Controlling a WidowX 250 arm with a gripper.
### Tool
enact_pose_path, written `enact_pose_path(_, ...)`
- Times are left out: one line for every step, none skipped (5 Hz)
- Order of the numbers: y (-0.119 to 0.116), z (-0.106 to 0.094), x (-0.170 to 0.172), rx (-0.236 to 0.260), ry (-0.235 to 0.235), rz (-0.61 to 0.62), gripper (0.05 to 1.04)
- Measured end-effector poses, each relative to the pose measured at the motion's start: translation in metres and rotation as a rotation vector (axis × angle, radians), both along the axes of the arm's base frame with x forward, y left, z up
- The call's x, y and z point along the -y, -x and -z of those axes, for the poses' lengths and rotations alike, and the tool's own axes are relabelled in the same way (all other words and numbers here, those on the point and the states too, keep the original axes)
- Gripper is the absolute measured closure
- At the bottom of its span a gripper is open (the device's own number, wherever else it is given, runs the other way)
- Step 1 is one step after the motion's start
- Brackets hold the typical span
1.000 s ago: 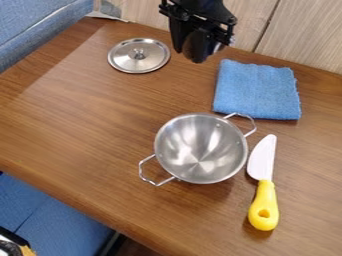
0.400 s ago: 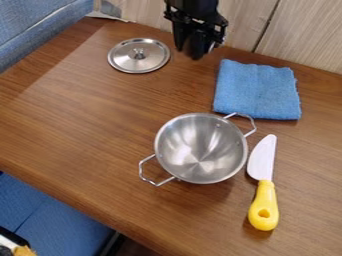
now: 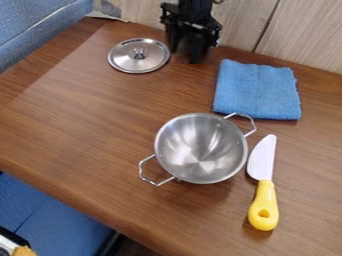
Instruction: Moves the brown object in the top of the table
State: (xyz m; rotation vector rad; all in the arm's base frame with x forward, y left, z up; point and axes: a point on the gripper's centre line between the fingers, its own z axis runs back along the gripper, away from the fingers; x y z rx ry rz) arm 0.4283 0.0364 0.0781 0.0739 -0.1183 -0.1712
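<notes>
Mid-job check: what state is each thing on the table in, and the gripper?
Pot: upright, uncovered, empty.
Lid: off the pot, knob up.
Cloth: flat, looks folded.
Knife: lying on its side.
Gripper: at the table's far side; can't tell if holding anything.

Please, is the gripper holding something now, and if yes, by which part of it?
It cannot be told: the gripper is too dark at its lower end to show any hold clearly.

On the tabletop [image 3: 80,115], sides as viewed: lid [image 3: 153,59], just left of the hand [image 3: 194,51]; cloth [image 3: 257,90], before and right of it; pot [image 3: 200,150], farther before it; knife [image 3: 264,197], before and right, beside the pot.
</notes>
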Motion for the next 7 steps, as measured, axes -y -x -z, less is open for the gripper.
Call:
enact_pose_path(0.000,0.002,-0.002,0.006,-0.007,-0.027,0.072)
enact_pose_path(0.003,0.007,-0.001,-0.007,-0.006,-0.032,0.075)
enact_pose_path(0.005,-0.007,-0.001,0.022,-0.007,-0.039,0.081)
enact_pose_path(0.012,-0.030,-0.002,0.071,-0.013,-0.059,0.082)
enact_pose_path(0.021,-0.057,-0.002,0.136,-0.018,-0.070,0.082)
enact_pose_path(0.033,-0.070,0.002,0.172,0.000,-0.055,0.082)
enact_pose_path(0.033,-0.070,0.002,0.172,-0.002,-0.054,0.082)
